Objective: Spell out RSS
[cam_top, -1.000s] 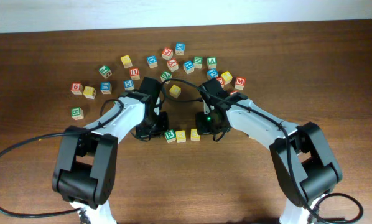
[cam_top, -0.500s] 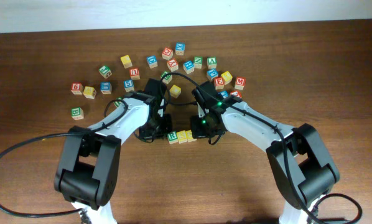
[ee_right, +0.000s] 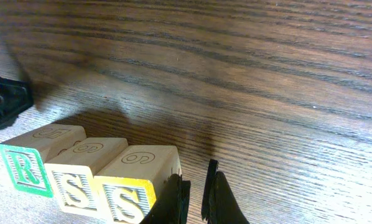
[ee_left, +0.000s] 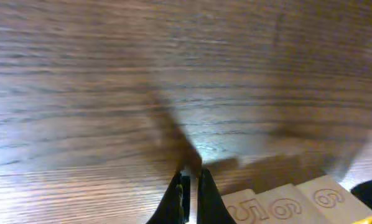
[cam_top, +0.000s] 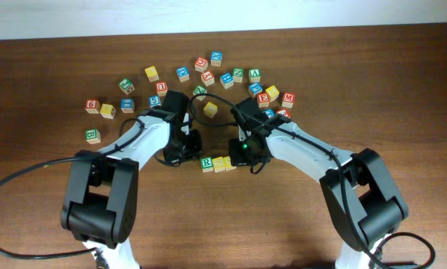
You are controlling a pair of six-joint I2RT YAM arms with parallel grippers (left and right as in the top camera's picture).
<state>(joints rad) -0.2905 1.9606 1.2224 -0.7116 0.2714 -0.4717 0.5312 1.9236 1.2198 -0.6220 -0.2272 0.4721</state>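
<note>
Brown wood is the table, and it fills most of the view from above. Two white and black arms reach in from the near side, the left arm and the right arm, and they bend toward each other in the middle. Loose blocks lie spread out on the far side of the table, well apart from the arms' tips.

Between the two tips sits a short row of three letter blocks, side by side and touching. It reads R block, first S block, second S block.

The left pincer is near the R end with a small gap of bare wood between. Its fingers are pinched together with nothing in them. The right pincer is low, just beside the second S block. Its fingers are pinched close too and grip nothing. I cannot tell if it touches the block.

A second ago the three blocks had little gaps between them; now they are pushed tight. The left pincer has backed off a bit from the R block.
</note>
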